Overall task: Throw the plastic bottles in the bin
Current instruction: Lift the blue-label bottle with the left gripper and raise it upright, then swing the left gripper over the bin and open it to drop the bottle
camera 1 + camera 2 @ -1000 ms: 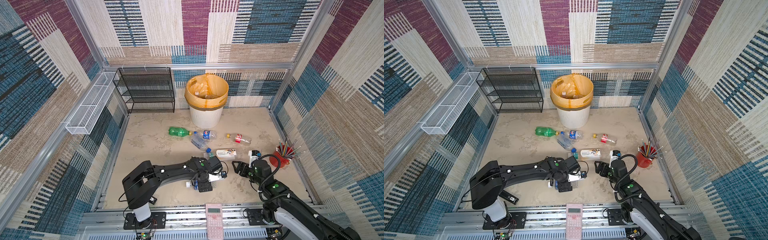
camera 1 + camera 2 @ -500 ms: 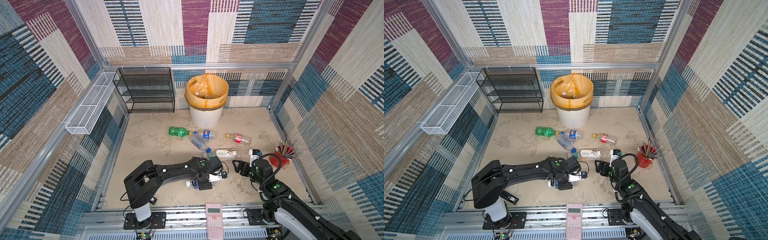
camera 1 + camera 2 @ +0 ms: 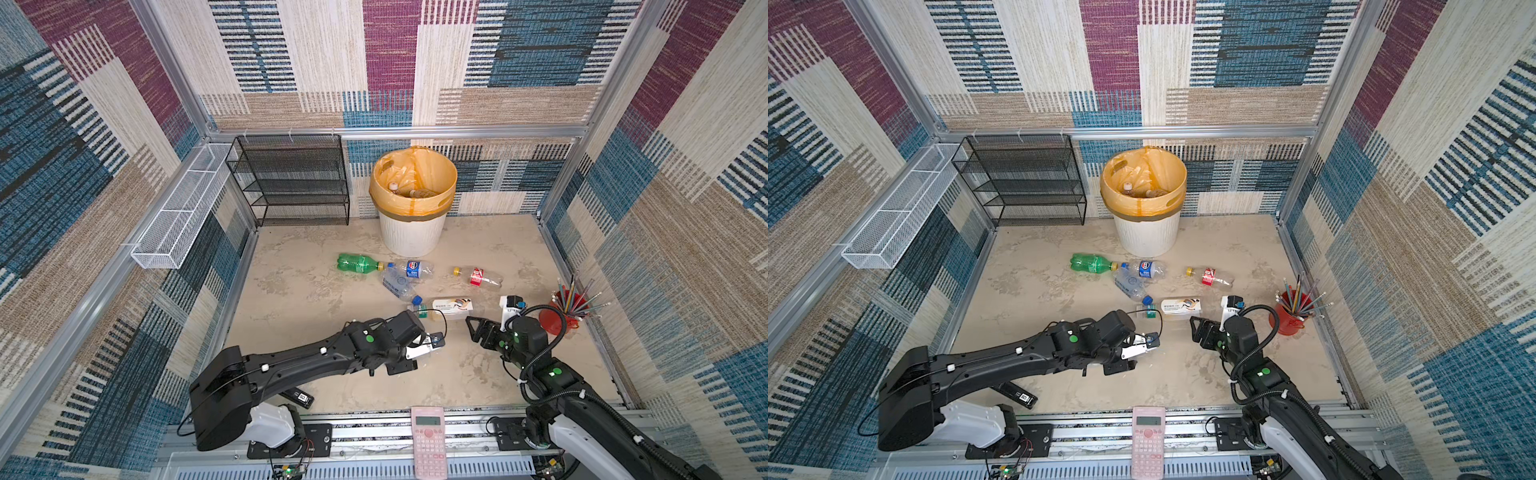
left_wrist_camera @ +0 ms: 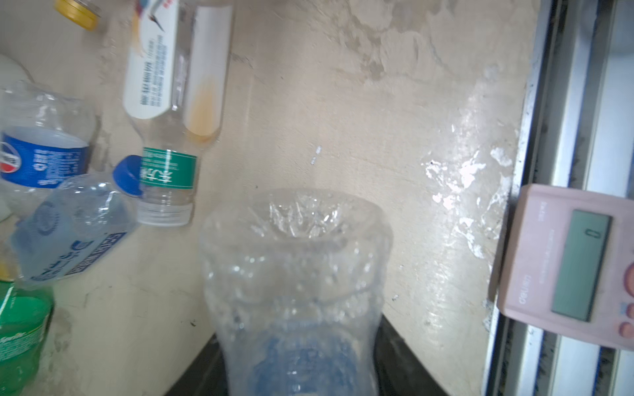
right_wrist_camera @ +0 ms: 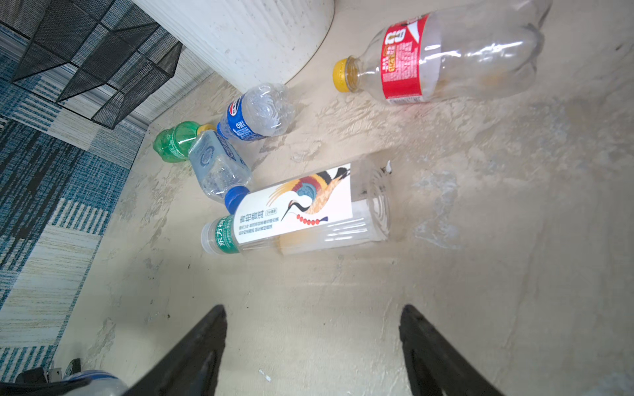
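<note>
Your left claw (image 3: pixel 415 356) is closed around a clear bottle (image 4: pixel 295 274), near the front of the surface (image 3: pixel 299 291). Your right claw (image 5: pixel 313 308) stands open and empty, facing the white-label bottle (image 5: pixel 295 209). The bin (image 3: pixel 411 235) at the back already holds some bottles. The green bottle (image 3: pixel 357 263), the red-label bottle (image 3: pixel 478 277) and others lie on the surface, not yet thrown in.

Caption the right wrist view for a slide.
Open right end effector faces a lying crane-label bottle; red-label bottle and white bin beyond.
</note>
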Motion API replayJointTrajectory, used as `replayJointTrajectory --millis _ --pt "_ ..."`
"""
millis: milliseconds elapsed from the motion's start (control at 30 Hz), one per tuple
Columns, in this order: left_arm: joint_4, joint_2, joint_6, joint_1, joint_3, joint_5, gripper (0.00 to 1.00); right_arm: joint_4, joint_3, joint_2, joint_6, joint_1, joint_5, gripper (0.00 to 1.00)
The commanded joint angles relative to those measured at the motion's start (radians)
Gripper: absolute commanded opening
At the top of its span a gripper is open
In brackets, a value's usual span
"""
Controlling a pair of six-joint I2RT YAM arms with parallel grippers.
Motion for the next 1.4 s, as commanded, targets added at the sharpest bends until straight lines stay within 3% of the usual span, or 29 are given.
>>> replayJointTrajectory --millis 0,300,600,800,1067,1267,1367 --pt "0.190 -0.090 -0.046 0.019 -0.060 0.001 0.47 0.042 0.011 0.007 0.016 -0.002 0.004 0.80" --pt "0.537 -0.394 -0.145 0.132 -0.290 0.177 0.48 0.066 0.019 0.012 0.048 -0.002 0.005 0.78" --pt "0.973 -0.554 -0.288 0.244 -0.515 0.296 0.45 0.098 0.029 0.042 0.061 -0.002 0.000 0.76" --pt "1.314 -0.560 -0.369 0.305 -0.649 0.311 0.39 0.118 0.033 0.053 0.071 -0.002 0.003 0.76" --pt "1.648 -0.511 -0.398 0.332 -0.743 0.240 0.34 0.147 0.036 0.089 0.089 -0.002 -0.001 0.75" --pt "1.854 -0.403 -0.434 0.360 -0.733 0.225 0.31 0.146 0.058 0.113 0.085 -0.002 -0.001 0.75" --pt "1.853 -0.384 -0.437 0.367 -0.694 0.233 0.30 0.143 0.061 0.112 0.084 -0.002 0.003 0.75"
